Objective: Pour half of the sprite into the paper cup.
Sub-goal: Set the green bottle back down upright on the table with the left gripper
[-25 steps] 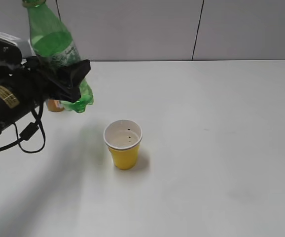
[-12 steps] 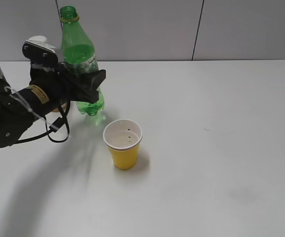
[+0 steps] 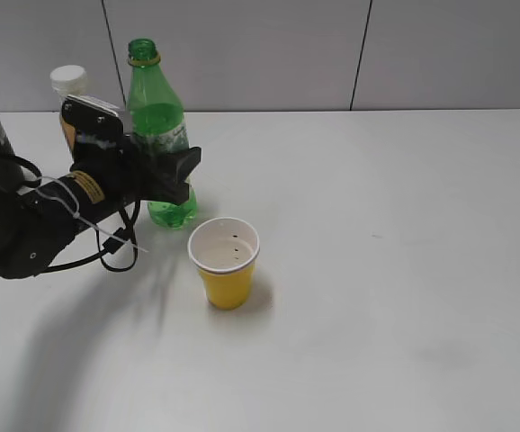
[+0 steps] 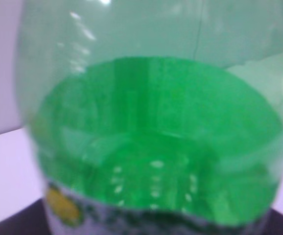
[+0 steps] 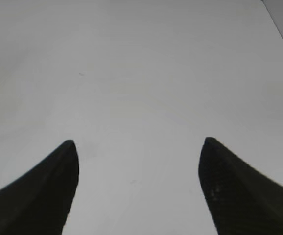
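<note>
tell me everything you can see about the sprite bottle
The sprite bottle is tall, transparent green plastic with a pale patterned label band, a yellow neck ring and no cap on its open mouth. It stands about upright at the table's back left, behind the paper cup. The left gripper clamps its middle. Whether its base touches the table is unclear.

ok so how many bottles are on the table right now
2. The green sprite bottle stands upright behind the paper cup, gripped by the left end effector. An orange bottle with a white cap sits behind the arm, mostly hidden.
</note>
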Available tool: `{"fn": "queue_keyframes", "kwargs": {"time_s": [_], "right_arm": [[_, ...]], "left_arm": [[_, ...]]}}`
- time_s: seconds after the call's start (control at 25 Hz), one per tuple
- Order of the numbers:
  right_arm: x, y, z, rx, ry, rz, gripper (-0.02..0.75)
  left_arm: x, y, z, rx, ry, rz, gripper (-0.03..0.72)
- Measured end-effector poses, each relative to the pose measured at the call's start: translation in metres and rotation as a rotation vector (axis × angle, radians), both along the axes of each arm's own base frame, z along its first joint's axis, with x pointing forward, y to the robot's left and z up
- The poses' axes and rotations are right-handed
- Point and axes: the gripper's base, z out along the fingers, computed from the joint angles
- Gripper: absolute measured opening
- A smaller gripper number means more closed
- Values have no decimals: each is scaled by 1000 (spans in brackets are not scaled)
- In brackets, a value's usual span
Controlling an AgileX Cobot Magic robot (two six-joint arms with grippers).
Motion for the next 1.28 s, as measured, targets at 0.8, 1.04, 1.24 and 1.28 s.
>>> {"fn": "queue_keyframes", "kwargs": {"time_s": [0.8,1.04,1.24,1.28], "right_arm": [[0,0,0,0,0,0,573],[0,0,0,0,0,0,573],[0,0,0,0,0,0,573],[0,0,0,0,0,0,573]], "left_arm": [[0,-2,16,-26,-58,-6,685],[-20,5,21,-17,-32,-5,693],[-40,13,24,-13,-12,-3,693],[-43,14,25,-11,-9,-3,691]]}}
